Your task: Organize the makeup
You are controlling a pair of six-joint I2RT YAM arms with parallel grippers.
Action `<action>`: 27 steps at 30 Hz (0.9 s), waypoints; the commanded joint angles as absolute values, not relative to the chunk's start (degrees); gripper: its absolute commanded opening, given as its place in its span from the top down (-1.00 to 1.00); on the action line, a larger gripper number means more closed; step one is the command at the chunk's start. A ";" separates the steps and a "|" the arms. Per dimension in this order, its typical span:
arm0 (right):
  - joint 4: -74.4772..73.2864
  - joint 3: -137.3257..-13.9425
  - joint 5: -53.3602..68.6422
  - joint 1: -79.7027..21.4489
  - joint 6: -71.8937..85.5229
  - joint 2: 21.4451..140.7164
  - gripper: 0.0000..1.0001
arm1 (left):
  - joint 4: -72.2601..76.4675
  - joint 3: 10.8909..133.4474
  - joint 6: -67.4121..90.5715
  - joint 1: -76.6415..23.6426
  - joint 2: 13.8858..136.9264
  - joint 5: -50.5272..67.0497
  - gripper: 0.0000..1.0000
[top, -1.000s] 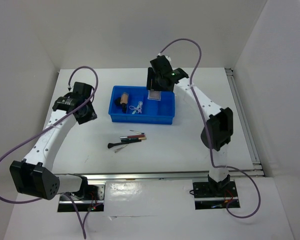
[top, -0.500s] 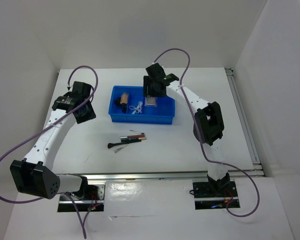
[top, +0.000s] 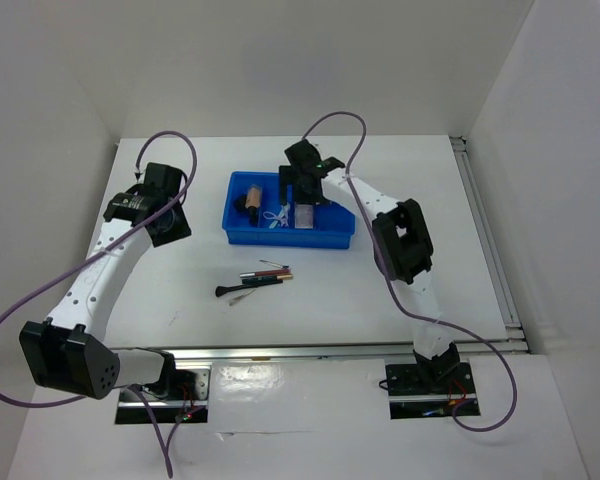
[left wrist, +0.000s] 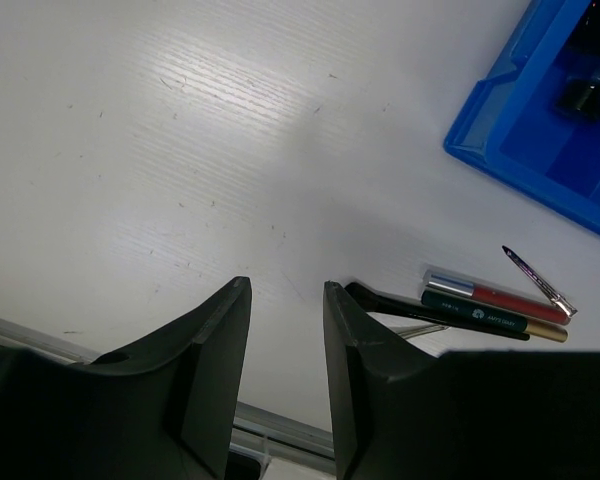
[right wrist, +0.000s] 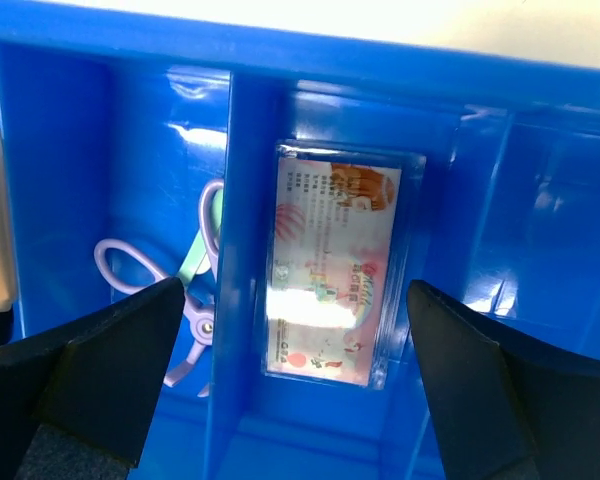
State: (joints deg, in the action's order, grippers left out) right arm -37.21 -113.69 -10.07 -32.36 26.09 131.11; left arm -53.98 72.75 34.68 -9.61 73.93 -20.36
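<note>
The blue tray [top: 290, 238] stands mid-table. My right gripper [top: 302, 182] hangs over it, open and empty [right wrist: 295, 290]. Below it the flat pinkish packet [right wrist: 335, 265] lies flat in a middle compartment [top: 303, 215]. The lilac plastic piece [right wrist: 165, 285] lies in the compartment to its left [top: 273, 216]. The tan stub [top: 248, 198] lies in the tray's left compartment. Slim dark pencils [top: 268, 275] and the black-tipped brush [top: 230, 290] lie on the table in front of the tray. My left gripper [top: 165, 215] is open and empty [left wrist: 285, 285], up-left of the pencils [left wrist: 485, 310] and brush [left wrist: 380, 300].
White walls close the table at the back and both sides. A metal rail [top: 485, 235] runs along the right edge and another along the near edge [left wrist: 280, 440]. The tray's corner [left wrist: 540, 150] shows at the upper right in the left wrist view.
My right gripper has moved left and nearer over the tray. The pinkish packet went down with it and now lies in the compartment. The tray has shifted slightly right. The left arm is still.
</note>
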 commanded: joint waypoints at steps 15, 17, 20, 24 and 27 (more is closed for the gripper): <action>-27.17 -89.78 -5.72 -45.51 13.72 100.66 0.44 | -53.88 74.18 33.40 -9.32 70.67 -24.52 0.03; -27.85 -87.55 -3.17 -48.41 13.71 100.11 0.58 | -53.26 74.88 33.40 -9.32 69.96 -24.52 0.03; -30.32 -85.08 -2.64 -53.15 14.24 100.81 0.46 | -53.78 75.50 33.92 -9.32 68.82 -25.75 0.03; -30.94 -84.37 -5.89 -59.04 13.19 104.32 0.11 | -53.79 73.23 34.45 -9.32 67.51 -25.23 0.03; -31.46 -86.04 -5.89 -61.42 12.66 107.66 0.08 | -55.10 70.59 36.29 -9.32 66.97 -22.52 0.03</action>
State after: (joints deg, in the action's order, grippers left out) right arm -31.27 -85.01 -5.23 -59.33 14.39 106.52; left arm -53.98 72.36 34.87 -9.61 68.40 -24.03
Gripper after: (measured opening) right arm 0.456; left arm 0.481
